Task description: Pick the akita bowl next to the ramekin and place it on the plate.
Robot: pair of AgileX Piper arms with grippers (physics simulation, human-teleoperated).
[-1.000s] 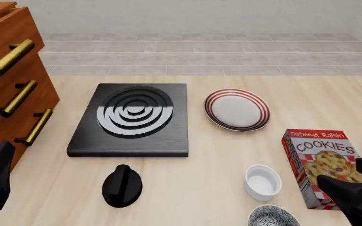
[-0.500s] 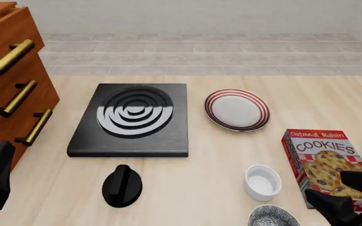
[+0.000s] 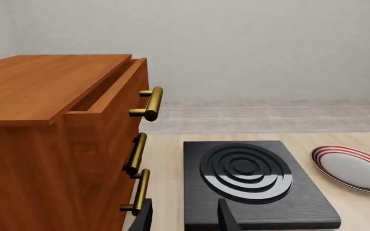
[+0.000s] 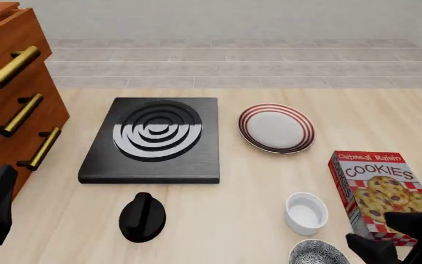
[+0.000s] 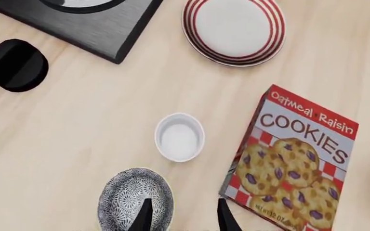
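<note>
The right hand (image 5: 179,217) is seen with its fingers spread, one fingertip over the rim of the akita bowl (image 5: 135,203), nothing pinched. The bowl is found empty on the counter (image 4: 233,209) at its near edge, just beside the ramekin (image 4: 305,212), which is also empty. A cookie box (image 4: 379,192) is laid flat next to both. The plate (image 4: 276,127) is set well apart, farther back, bare, beside a black burner slab (image 4: 156,140). The left hand (image 3: 185,219) is held spread and empty near a wooden drawer cabinet (image 3: 56,144)
</note>
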